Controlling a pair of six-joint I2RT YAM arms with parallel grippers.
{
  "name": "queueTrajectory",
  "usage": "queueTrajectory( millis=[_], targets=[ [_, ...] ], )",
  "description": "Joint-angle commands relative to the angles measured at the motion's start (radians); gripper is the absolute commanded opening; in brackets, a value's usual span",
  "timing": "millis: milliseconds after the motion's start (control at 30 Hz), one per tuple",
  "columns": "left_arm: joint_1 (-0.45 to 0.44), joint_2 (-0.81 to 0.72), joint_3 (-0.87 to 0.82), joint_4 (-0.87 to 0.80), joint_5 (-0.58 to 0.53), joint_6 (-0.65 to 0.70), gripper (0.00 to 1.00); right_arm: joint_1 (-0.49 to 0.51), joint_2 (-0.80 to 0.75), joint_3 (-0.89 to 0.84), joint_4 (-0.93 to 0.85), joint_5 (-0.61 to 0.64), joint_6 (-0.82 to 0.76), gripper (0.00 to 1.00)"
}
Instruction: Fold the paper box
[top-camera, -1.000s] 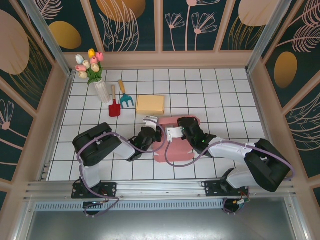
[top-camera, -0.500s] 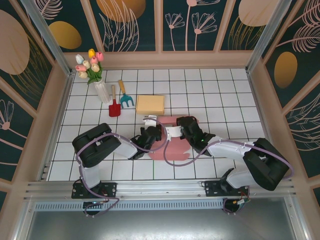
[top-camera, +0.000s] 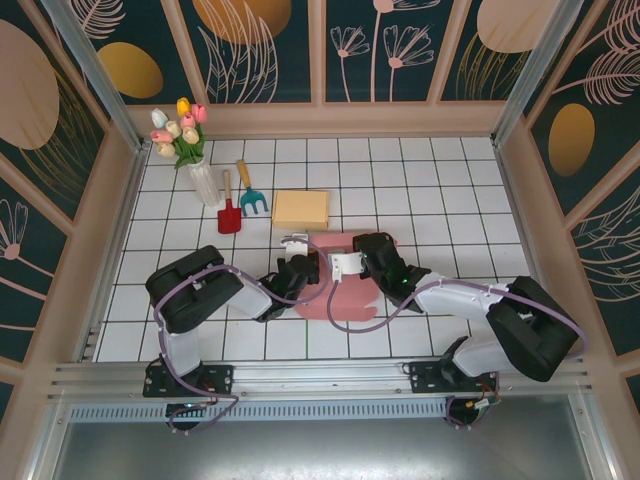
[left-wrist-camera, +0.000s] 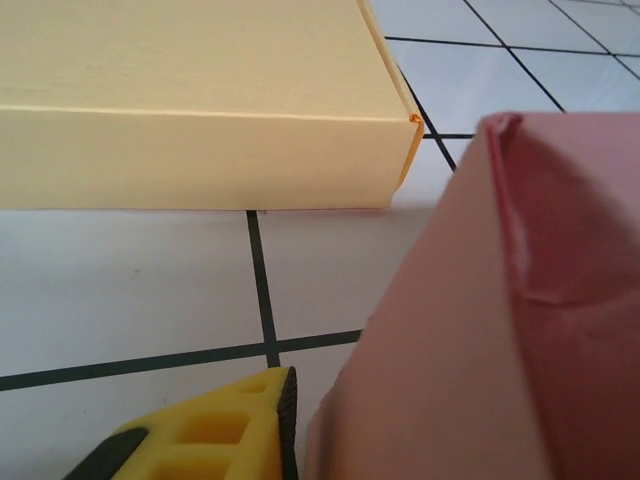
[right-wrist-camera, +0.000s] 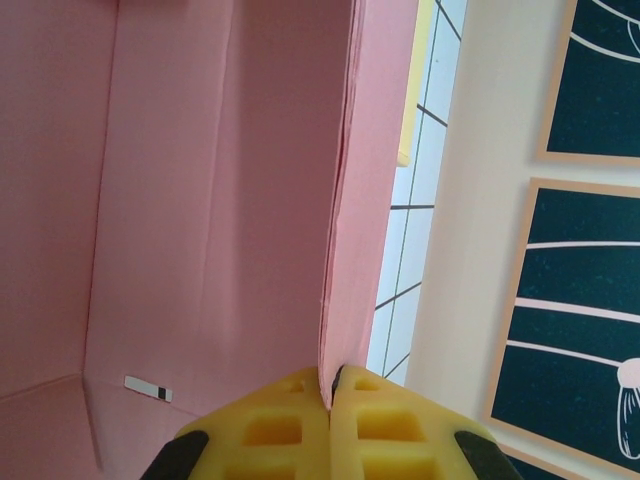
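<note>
Box (top-camera: 345, 298), pink card, lies on the table (top-camera: 450, 200) between the two arms, just in front of the yellow box (top-camera: 300, 208). A second ago its sheet sprawled wider, with the near edge closer to the arm bases. Now the outline is tighter and the near edge has drawn back. I judge that a side is being lifted into a wall, so the fold is under way but far from done.

From above, the right gripper (top-camera: 352, 264) and left gripper (top-camera: 298, 264) sit on the box's far part, but their jaws cannot be read there.

The right wrist view settles its side: the right gripper (right-wrist-camera: 330, 380) has its jaws closed on the edge of an upright pink wall, with the box's inner face and a small white label (right-wrist-camera: 148, 388) to the left.

The left wrist view shows one yellow finger (left-wrist-camera: 215, 430) just beside a raised, creased pink corner (left-wrist-camera: 500, 300). The other finger is hidden, so I cannot tell whether that gripper holds anything. It also shows a bare strip of tile between the pink corner and the yellow box (left-wrist-camera: 200, 100).
</note>
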Motion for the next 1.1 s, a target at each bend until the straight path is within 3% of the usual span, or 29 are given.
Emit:
queueTrajectory(
  millis=[0, 67, 200, 267, 400, 500, 567, 933, 1067],
  targets=[
    [0.033, 0.038, 0.027, -0.091, -0.166, -0.022, 0.12, 0.001, 0.015, -0.038, -0.210, -0.025, 0.023, 0.00],
    [0.033, 0.059, 0.076, -0.236, -0.300, -0.090, 0.00, -0.001, 0.012, -0.038, -0.210, -0.019, 0.023, 0.00],
    [0.032, 0.054, 0.048, -0.282, -0.426, -0.139, 0.00, -0.005, 0.007, -0.032, -0.208, -0.018, 0.031, 0.00],
    [0.032, 0.036, 0.014, -0.201, -0.372, -0.070, 0.00, -0.008, 0.004, -0.030, -0.207, -0.024, 0.036, 0.00],
    [0.032, -0.003, -0.006, -0.104, -0.164, 0.060, 0.20, -0.006, 0.008, -0.030, -0.208, -0.026, 0.049, 0.00],
    [0.032, -0.049, -0.013, -0.110, -0.085, 0.064, 0.39, -0.004, 0.010, -0.029, -0.211, -0.025, 0.053, 0.00],
    [0.032, -0.083, -0.029, -0.107, -0.048, 0.052, 0.45, -0.004, 0.011, -0.026, -0.213, -0.026, 0.056, 0.00],
    [0.032, -0.300, -0.150, -0.057, 0.128, 0.018, 0.53, -0.006, 0.019, -0.017, -0.220, -0.025, 0.069, 0.00],
    [0.033, -0.294, -0.125, -0.089, 0.102, 0.036, 0.53, -0.007, 0.019, -0.015, -0.218, -0.025, 0.073, 0.00]
  ],
)
